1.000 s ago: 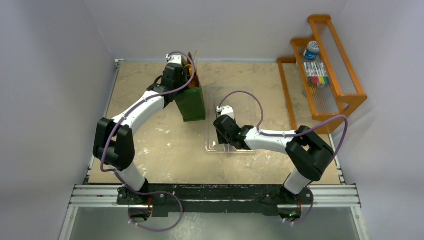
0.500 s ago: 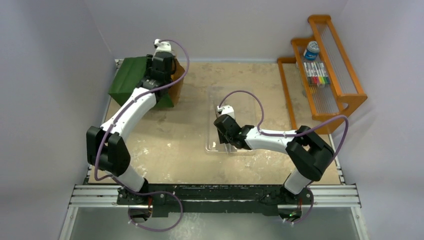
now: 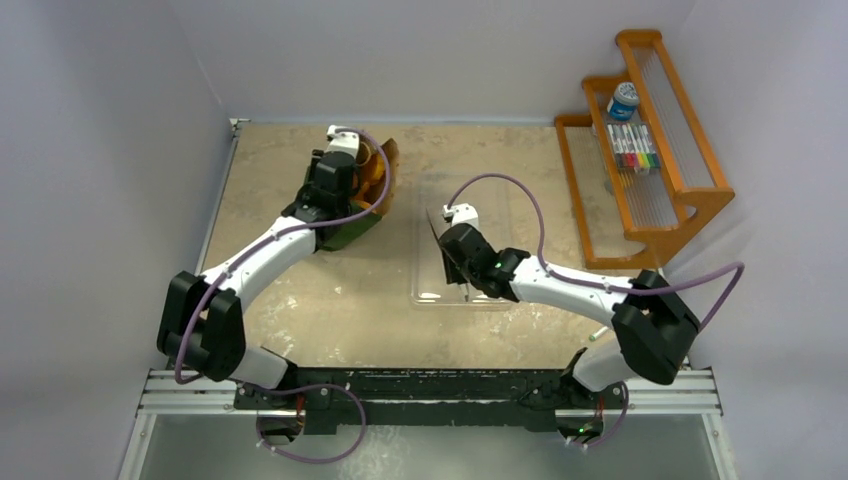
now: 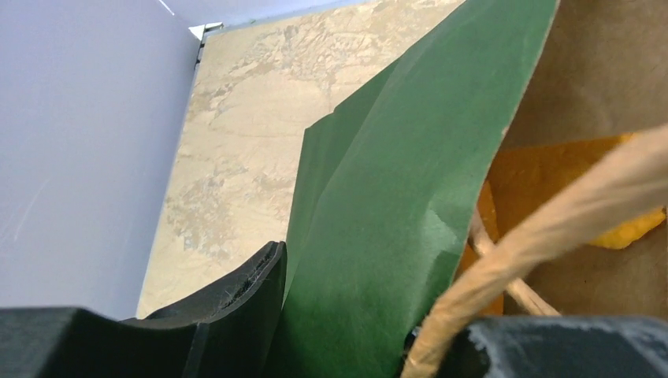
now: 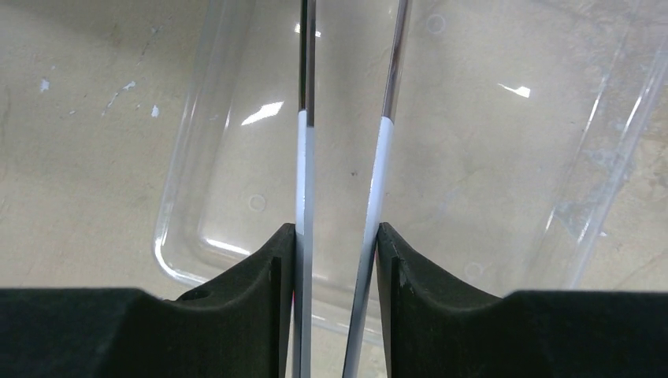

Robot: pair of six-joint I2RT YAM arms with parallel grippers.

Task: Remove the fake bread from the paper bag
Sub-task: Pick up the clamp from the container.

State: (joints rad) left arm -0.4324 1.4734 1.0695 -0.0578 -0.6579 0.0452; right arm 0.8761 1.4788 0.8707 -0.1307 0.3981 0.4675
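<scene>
The dark green paper bag (image 3: pixel 350 230) is tipped over at the table's back left, its brown inside (image 3: pixel 380 175) facing right. My left gripper (image 3: pixel 348 205) is shut on the bag's green wall (image 4: pixel 394 197). One finger (image 4: pixel 236 295) presses the outside and the other sits inside by the tan string handle (image 4: pixel 567 213). An orange piece of fake bread (image 4: pixel 551 169) shows inside the bag. My right gripper (image 3: pixel 452 258) is shut on metal tongs (image 5: pixel 303 150) and holds them over the clear tray (image 3: pixel 500 200).
The clear plastic tray (image 5: pixel 189 205) lies in the middle of the table with nothing showing in it. An orange wooden rack (image 3: pixel 650 140) with markers and a small jar stands at the back right. A wall runs along the table's left edge.
My left arm swung the bag to the back left corner, then back toward the middle, now tipped over. My right gripper moved slightly back and right with the tongs.
</scene>
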